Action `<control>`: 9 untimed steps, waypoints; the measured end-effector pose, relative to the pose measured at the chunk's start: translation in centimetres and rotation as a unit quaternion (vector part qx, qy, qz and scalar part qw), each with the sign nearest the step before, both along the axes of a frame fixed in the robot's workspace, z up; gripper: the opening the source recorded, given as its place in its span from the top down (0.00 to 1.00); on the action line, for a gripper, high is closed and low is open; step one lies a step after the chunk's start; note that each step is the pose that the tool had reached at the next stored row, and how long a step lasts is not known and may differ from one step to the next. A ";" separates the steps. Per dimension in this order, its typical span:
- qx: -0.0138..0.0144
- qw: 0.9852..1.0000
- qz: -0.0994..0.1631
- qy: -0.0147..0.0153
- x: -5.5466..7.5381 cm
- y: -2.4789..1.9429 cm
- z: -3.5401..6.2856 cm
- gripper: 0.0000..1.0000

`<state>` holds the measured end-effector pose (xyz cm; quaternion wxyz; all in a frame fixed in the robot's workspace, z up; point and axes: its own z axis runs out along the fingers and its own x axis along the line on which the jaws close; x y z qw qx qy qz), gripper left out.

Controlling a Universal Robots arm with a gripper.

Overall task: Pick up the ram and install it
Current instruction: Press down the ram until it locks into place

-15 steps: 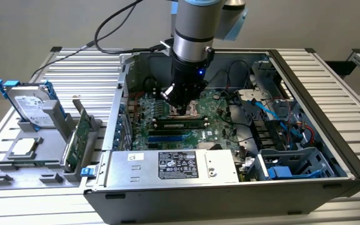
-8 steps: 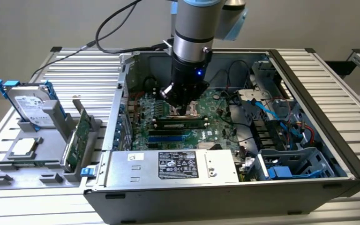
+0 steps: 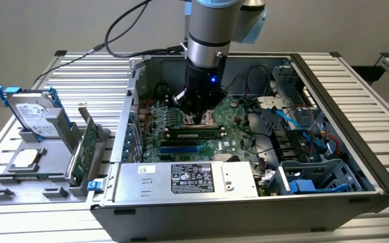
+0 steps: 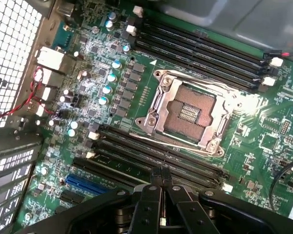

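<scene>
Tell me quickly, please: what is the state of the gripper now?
Gripper: shut, holding nothing visible, above the motherboard slots; the ram sits in a slot.

I see a ribbed aluminium table (image 3: 356, 76) carrying an open grey computer case (image 3: 235, 215) and a grey plastic parts holder (image 3: 18, 190).

Exterior view: high, angled down on the open computer case (image 3: 248, 152) from its power-supply side, set back enough to take in the whole case.
Wrist view: close above the motherboard (image 4: 112, 97), looking down past the gripper (image 4: 162, 181).
Shared: CPU socket (image 4: 188, 114) and neighbouring memory slots (image 4: 156, 156).
</scene>
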<state>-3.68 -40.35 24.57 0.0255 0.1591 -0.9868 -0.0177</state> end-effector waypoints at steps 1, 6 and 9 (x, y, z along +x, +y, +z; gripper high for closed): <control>0.000 1.000 -0.007 0.000 0.0 0.00 -0.01 0.89; 0.000 0.999 -0.045 -0.001 0.0 0.00 -0.06 0.89; 0.000 0.998 -0.067 -0.002 0.0 0.00 -0.09 0.89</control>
